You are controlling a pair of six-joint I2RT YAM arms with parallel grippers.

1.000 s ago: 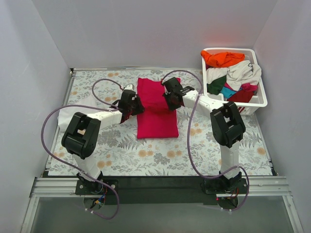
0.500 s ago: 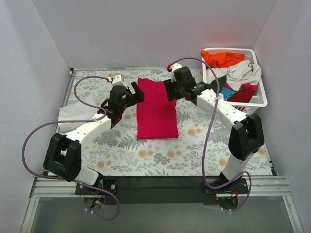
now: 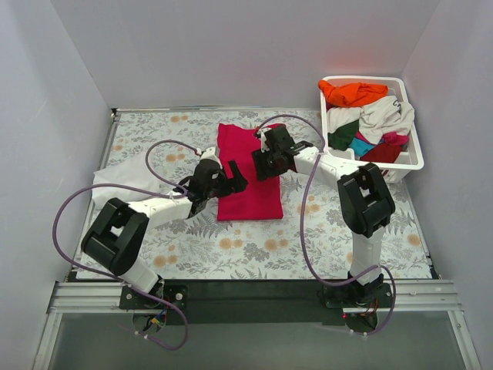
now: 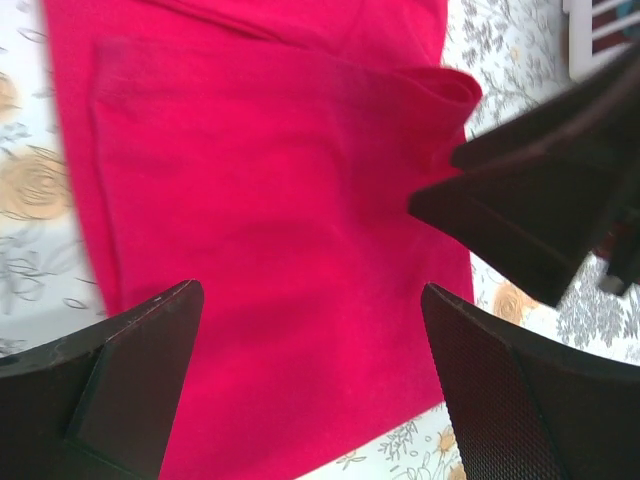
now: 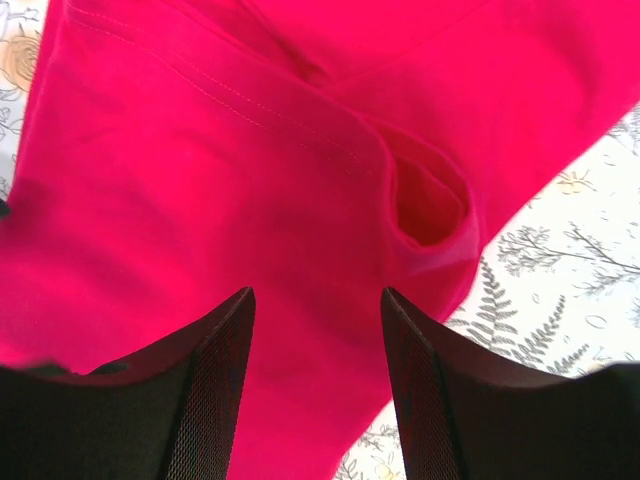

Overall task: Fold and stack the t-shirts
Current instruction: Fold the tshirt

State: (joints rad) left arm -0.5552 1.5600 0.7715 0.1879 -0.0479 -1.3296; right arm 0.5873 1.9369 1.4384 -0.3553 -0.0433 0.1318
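Note:
The crimson-pink t-shirt (image 3: 248, 193) lies folded into a long rectangle in the middle of the table. My left gripper (image 3: 234, 180) is open over its left half; the left wrist view shows the wide-apart gripper (image 4: 310, 300) above flat crimson cloth (image 4: 280, 200), holding nothing. My right gripper (image 3: 264, 164) is open over the shirt's right edge; in the right wrist view the gripper (image 5: 315, 300) hovers over the cloth near a rolled fold (image 5: 425, 205). A white t-shirt (image 3: 115, 185) lies at the table's left edge.
A white slotted basket (image 3: 362, 79) at the back right holds an orange shirt (image 3: 354, 93), an off-white one (image 3: 389, 114), a green one (image 3: 341, 137) and a teal one (image 3: 360, 145). The table has a floral cloth (image 3: 231, 247). Grey walls enclose three sides.
Both grippers reached toward the shirt's far end half a second ago and have come back nearer. The left gripper now sits over the shirt rather than beside its left edge.

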